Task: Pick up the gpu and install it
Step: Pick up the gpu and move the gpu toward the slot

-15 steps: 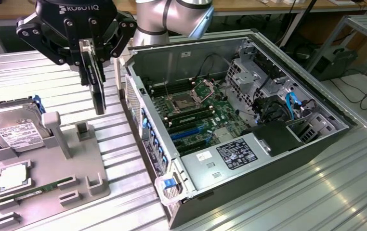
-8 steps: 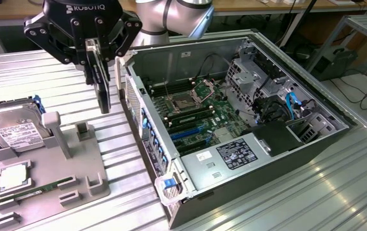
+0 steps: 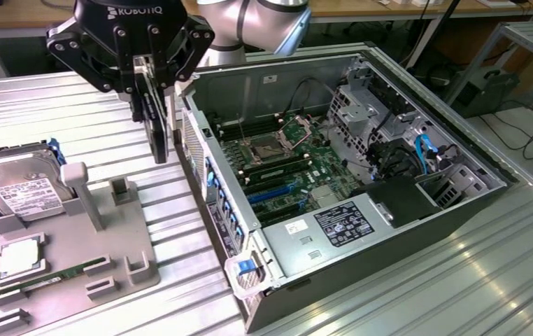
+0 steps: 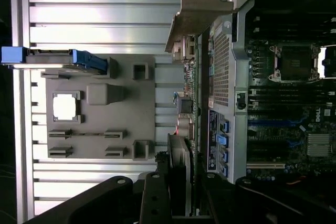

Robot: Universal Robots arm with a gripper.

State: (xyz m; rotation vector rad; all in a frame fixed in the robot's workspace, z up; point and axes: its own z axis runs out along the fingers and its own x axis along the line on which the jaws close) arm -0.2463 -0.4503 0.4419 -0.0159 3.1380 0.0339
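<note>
My gripper (image 3: pixel 152 98) is shut on the gpu (image 3: pixel 158 133), a thin dark card that hangs edge-on and upright below the fingers. It is in the air above the ribbed metal table, between the grey fixture (image 3: pixel 108 238) and the outer wall of the open computer case (image 3: pixel 201 175). In the wrist view the gpu (image 4: pixel 187 98) runs away from the fingers (image 4: pixel 176 177) to its silver bracket (image 4: pixel 197 9), just outside the case wall. The motherboard's blue slots (image 3: pixel 271 194) (image 4: pixel 273 129) lie inside the case, uncovered.
The grey fixture holds a hard drive (image 3: pixel 19 189), a silver CPU (image 3: pixel 19 255) and a green RAM stick (image 3: pixel 57 274). Inside the case are the CPU socket (image 3: pixel 268 145), a drive cage (image 3: pixel 364 112), cables and a silver power supply (image 3: pixel 406 199).
</note>
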